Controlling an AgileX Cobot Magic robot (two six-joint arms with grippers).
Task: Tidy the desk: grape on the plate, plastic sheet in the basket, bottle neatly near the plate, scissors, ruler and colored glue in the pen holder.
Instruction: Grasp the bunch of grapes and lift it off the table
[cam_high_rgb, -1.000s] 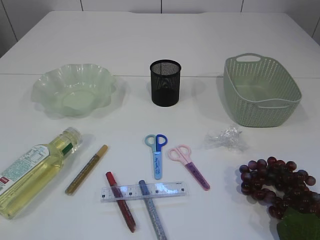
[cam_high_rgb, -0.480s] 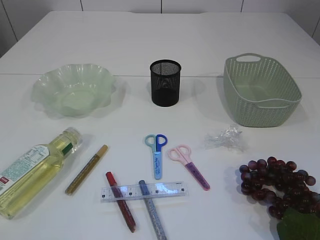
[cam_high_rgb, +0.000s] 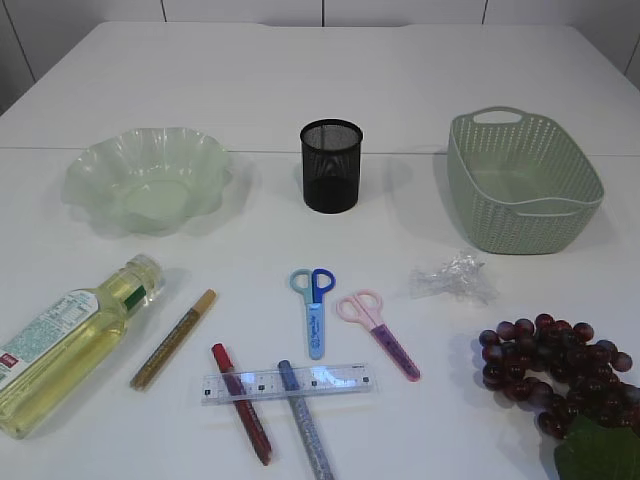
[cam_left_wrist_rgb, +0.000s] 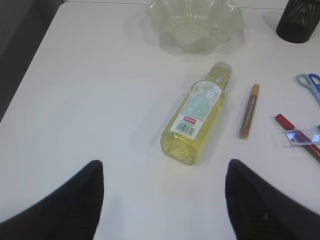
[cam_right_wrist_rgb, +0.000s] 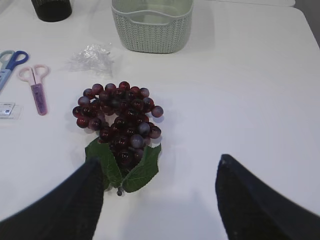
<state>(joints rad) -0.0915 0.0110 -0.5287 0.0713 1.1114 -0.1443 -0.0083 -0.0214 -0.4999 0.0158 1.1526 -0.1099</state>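
Both sets of fingers stand wide apart and hold nothing: the left fingers hover over bare bench short of the bottle, the right fingers just short of the grape bunch. Taking the pen holder as landmark, the plate sits to its left and the basket to its right. In front of it lie blue scissors, pink scissors, the ruler across two colored glue pens, a gold pen and the crumpled plastic sheet.
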